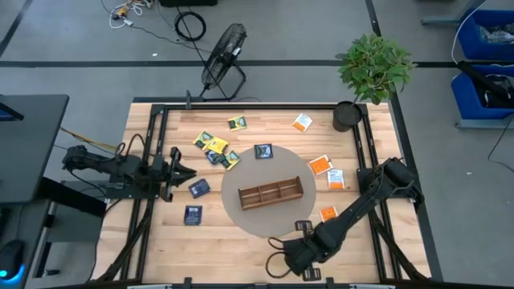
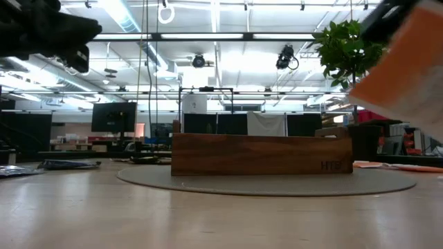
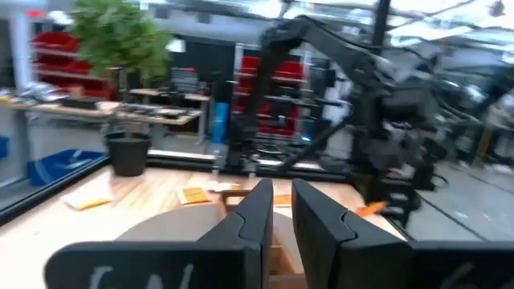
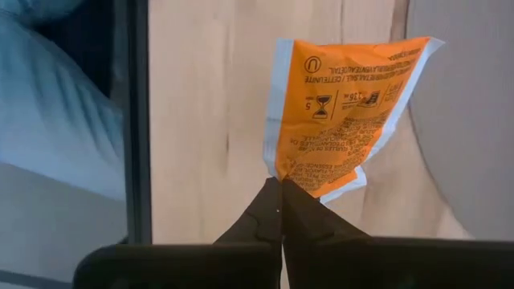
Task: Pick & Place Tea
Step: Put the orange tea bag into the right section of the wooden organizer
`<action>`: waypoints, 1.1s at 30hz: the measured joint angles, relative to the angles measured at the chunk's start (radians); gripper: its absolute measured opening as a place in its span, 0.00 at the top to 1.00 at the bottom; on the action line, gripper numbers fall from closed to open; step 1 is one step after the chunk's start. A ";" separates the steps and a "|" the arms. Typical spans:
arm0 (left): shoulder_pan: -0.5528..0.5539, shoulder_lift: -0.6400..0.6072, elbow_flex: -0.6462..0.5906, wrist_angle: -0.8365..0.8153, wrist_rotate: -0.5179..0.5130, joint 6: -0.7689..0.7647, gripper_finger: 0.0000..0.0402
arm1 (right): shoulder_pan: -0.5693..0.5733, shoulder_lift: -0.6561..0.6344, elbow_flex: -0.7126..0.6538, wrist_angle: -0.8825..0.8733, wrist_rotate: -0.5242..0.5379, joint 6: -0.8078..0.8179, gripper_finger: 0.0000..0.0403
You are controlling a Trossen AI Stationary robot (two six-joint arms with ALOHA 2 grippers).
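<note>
An orange-and-white tea sachet (image 4: 345, 112) is in my right gripper (image 4: 281, 186), which is shut on it above the table's near right part, beside the round grey mat (image 1: 241, 218). In the low view this sachet (image 2: 405, 62) hangs high at the right. The brown wooden tray (image 1: 271, 193) stands on the mat. More sachets lie flat on the table: yellow-and-green (image 1: 213, 145), dark blue (image 1: 198, 188), orange (image 1: 328, 213). My left gripper (image 3: 279, 210) is moving at the table's left side, pointing about level toward the tray, a narrow gap between its fingers and nothing in it. My right gripper pinches the sachet's edge near one corner (image 4: 299, 178) between its two fingertips. The fingers point steeply down from above. The sachet is lifted clear of the table and tilted, and its foil is creased beside the fingers.
A potted plant (image 1: 353, 108) stands at the far right corner. Orange sachets (image 1: 325, 171) lie right of the tray, another (image 1: 302, 122) near the far edge. A black rail (image 4: 138, 120) borders the table close to my right gripper.
</note>
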 joint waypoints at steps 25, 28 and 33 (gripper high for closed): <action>-0.001 0.085 0.001 0.029 0.039 -0.021 0.87 | -0.180 -0.001 0.000 0.156 -0.181 -0.266 1.00; -0.002 0.153 0.001 0.029 0.046 0.005 0.87 | -0.200 -0.002 0.000 0.159 -0.204 -0.277 1.00; 0.000 0.253 0.001 0.075 0.024 0.019 0.87 | -0.218 -0.002 0.000 0.148 -0.234 -0.280 1.00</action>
